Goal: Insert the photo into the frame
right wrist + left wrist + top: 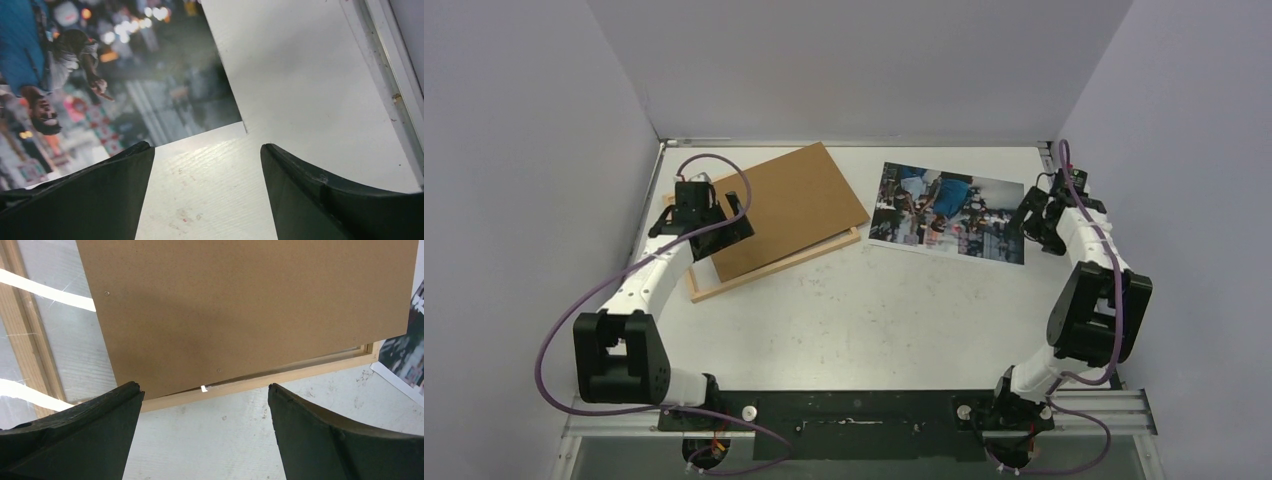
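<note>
Top external view puts the task at an early stage: the photo (947, 212) lies flat on the bench (874, 320), right of centre and close beside the frame (776, 267). The frame lies on the left with a brown board (789, 205) skewed across it, so only its near rail and left end show. Judging from this, the board has to come off, then the photo has to be carried over and laid inside the rails; none of that is done.

Right hand (1036, 220) sits at the photo's right edge with its fingers spread and nothing between them. From the right wrist, the photo's (100, 75) near corner lies just ahead of the gap of that hand (205, 150), and bare bench fills the gap.

Left hand (709, 222) hovers over the board's left corner, also wide open and empty. Its wrist view shows the board (240, 310) and the frame rail (300, 371) just ahead of the fingers (100, 430).
</note>
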Controlling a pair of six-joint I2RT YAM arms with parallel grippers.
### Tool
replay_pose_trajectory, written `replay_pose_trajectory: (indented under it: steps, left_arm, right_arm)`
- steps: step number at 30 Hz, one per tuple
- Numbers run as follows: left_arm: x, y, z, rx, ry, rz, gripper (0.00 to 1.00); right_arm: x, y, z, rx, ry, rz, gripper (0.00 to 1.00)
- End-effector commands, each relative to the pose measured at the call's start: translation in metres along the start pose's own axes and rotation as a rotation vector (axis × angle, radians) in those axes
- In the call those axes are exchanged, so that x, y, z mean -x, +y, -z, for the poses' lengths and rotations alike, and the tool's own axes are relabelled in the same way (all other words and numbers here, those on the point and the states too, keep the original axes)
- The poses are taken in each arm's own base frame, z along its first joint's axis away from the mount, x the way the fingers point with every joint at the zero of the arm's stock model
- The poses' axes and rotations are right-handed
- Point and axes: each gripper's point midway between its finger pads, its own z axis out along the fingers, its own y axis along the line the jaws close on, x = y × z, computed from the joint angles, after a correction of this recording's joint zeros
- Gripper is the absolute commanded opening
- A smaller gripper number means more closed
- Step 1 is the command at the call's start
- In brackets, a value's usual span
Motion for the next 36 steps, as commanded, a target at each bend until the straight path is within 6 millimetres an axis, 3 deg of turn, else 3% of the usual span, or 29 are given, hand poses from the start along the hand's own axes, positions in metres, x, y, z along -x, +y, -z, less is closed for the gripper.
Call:
replay_pose_trajectory:
  steps: [1,3,5,8,11,16,18,21,26,31,36]
  left_arm:
    - [0.026,0.000,0.003,-0.002,-0.052,0.005,0.96]
    - [0.026,0.005,0.002,0.009,-0.049,0.010,0.96]
    - [0.028,0.013,0.003,0.048,-0.055,0.013,0.96]
    - [0.030,0.031,0.005,0.081,-0.044,0.051,0.96]
    - [0.023,0.044,0.008,0.102,-0.008,0.077,0.96]
    - [0.003,0.064,0.009,0.112,0.061,0.160,0.92]
    - [-0.003,0.066,0.007,0.091,0.076,0.186,0.84]
    - [-0.008,0.069,0.005,0.087,0.084,0.205,0.80]
    - [-0.015,0.071,-0.004,0.082,0.104,0.214,0.75]
    - [-0.023,0.073,-0.013,0.080,0.136,0.219,0.69]
    - [-0.030,0.075,-0.018,0.086,0.155,0.223,0.67]
  right_arm:
    - [0.051,0.034,0.057,0.086,-0.197,-0.021,0.81]
    - [0.050,0.069,0.064,0.169,-0.192,0.030,0.81]
    - [0.036,0.120,0.062,0.315,-0.146,0.096,0.82]
    - [-0.006,0.207,0.055,0.575,0.005,0.154,0.81]
    - [-0.042,0.273,0.047,0.700,0.109,0.143,0.82]
    - [-0.055,0.347,0.037,0.874,0.156,-0.002,0.76]
    - [-0.059,0.364,0.029,0.895,0.178,-0.051,0.69]
    - [-0.067,0.375,0.010,0.864,0.201,-0.099,0.63]
    - [-0.088,0.387,-0.019,0.847,0.265,-0.130,0.65]
    - [-0.100,0.407,-0.022,0.926,0.313,-0.132,0.58]
    - [-0.112,0.409,-0.028,0.947,0.353,-0.115,0.57]
